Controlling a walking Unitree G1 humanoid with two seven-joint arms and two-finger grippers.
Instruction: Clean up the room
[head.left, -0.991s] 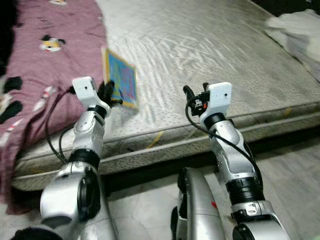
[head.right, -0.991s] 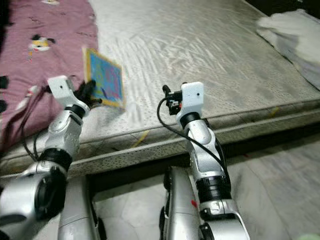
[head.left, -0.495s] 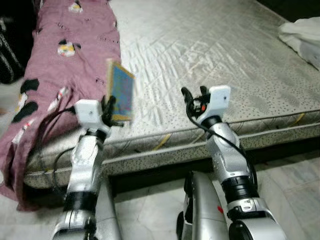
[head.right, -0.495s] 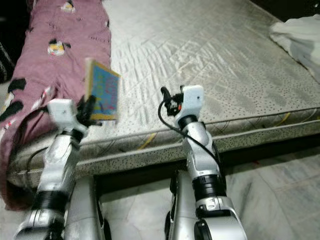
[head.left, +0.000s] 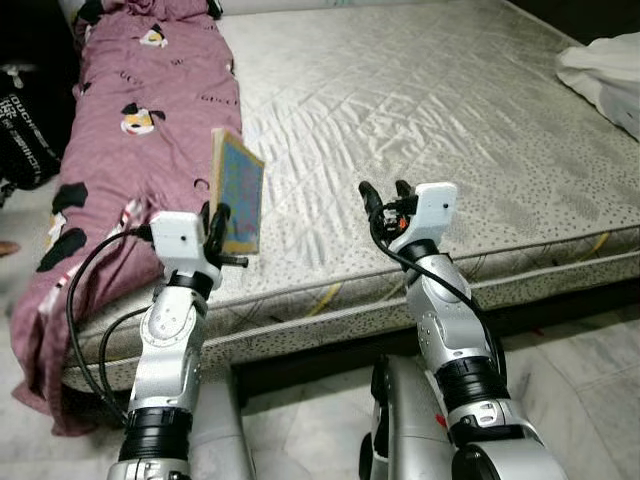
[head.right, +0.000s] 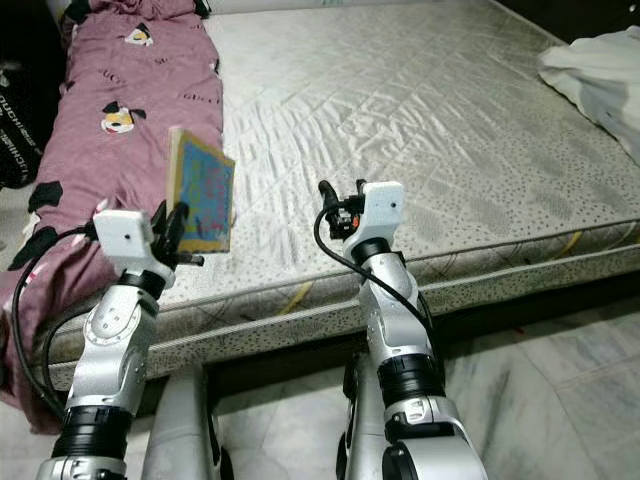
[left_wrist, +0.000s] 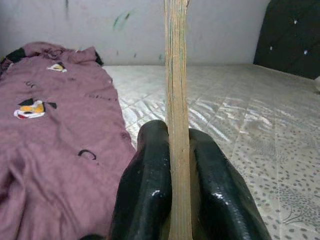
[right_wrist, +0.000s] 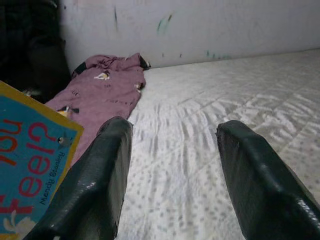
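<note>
Left eye view: left pincer (head.left: 218, 222) clamps a thin book (head.left: 238, 192) upright above the mattress (head.left: 420, 110) edge, beside the purple blanket (head.left: 130, 130). Right pincer (head.left: 383, 193) gapes, empty. Step: carrying the book off; next needs a storage spot. Compared with earlier, the book stands more upright.

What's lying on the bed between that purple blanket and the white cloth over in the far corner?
Nothing: in the left eye view, bare quilted mattress runs from the purple blanket to the white cloth. The book is held upright above it in the left gripper.
</note>
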